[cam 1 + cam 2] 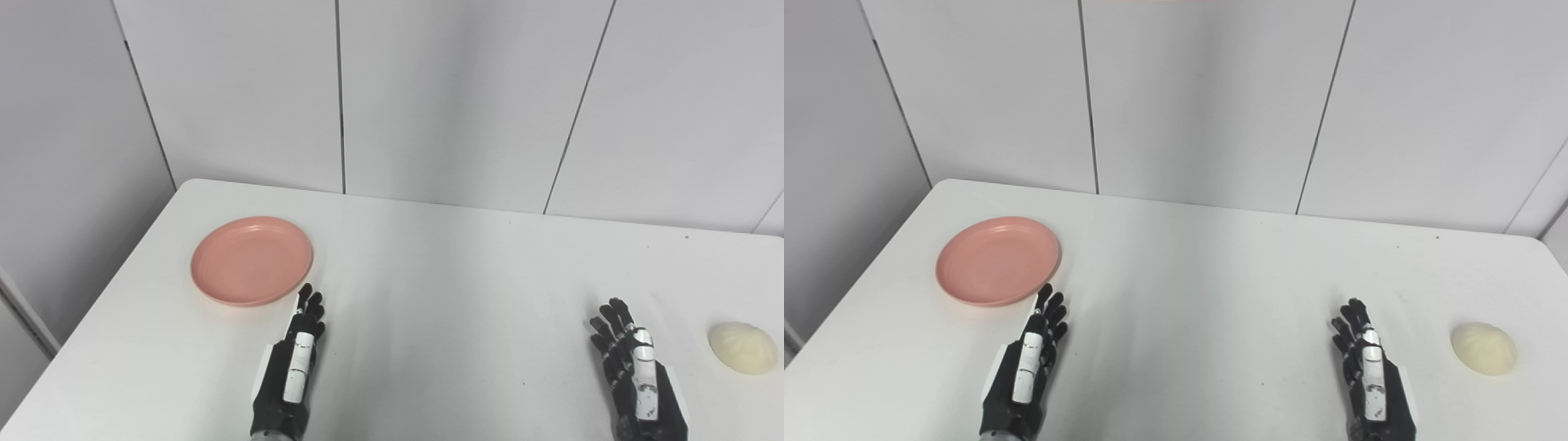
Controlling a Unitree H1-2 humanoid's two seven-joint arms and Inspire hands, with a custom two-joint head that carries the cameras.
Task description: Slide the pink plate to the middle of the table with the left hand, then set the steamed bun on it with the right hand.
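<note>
**Pink plate at the left of the bench, bun at the right, both hands empty**

A round pink plate is seen lying flat on the left part of the bench, toward the far side. Its surface is smooth and matte, with a shallow raised rim and a flat inner well in which faint concentric rings can be made out. Nothing is carried on it.

The left hand is stretched out over the bench just near and to the right of the plate. Its fingers are extended forward and held close together, their tips ending right at the plate's near-right rim; whether rim and fingertips are actually touching cannot be told. Nothing is held in it. The hand is built of black segments with a glossy white panel along its back.

The steamed bun is placed far over at the right of the bench. It is a pale cream dome, soft-looking, with fine pleats gathered toward its crown. The right hand is laid out just to the left of it, apart from it, with fingers extended and slightly spread, gripping nothing.

The bench is a smooth white surface with rounded corners and a slight sheen. Behind it, pale grey wall panels are divided by thin dark seams.
</note>
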